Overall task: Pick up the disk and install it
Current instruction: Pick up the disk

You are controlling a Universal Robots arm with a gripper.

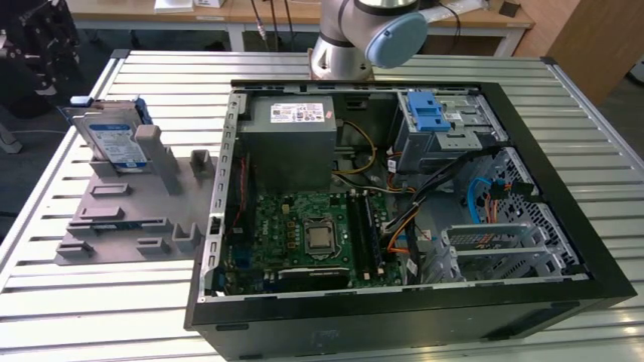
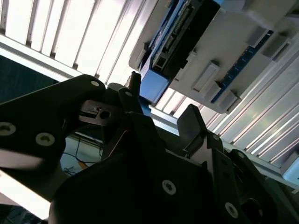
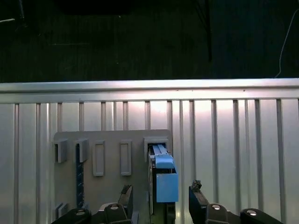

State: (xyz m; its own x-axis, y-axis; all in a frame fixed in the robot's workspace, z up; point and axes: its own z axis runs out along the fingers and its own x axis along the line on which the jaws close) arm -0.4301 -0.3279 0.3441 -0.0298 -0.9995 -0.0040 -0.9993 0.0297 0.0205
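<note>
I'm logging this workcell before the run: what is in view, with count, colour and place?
disk: one, silver with a blue bracket, upright in the fixture at the exterior view's left.
fixture: one, grey, on the table beside the case.
computer case: one, black, open, mid-table.
power supply box: one, grey with a white sticker, inside the case.
latch: one, blue, on the drive cage inside the case.
motherboard: one, green, on the case floor.
table: one, silver, slatted.
arm: one, grey with a light-blue cap, at the table's far edge.
end effector: one, black, open, a finger either side of the disk.
</note>
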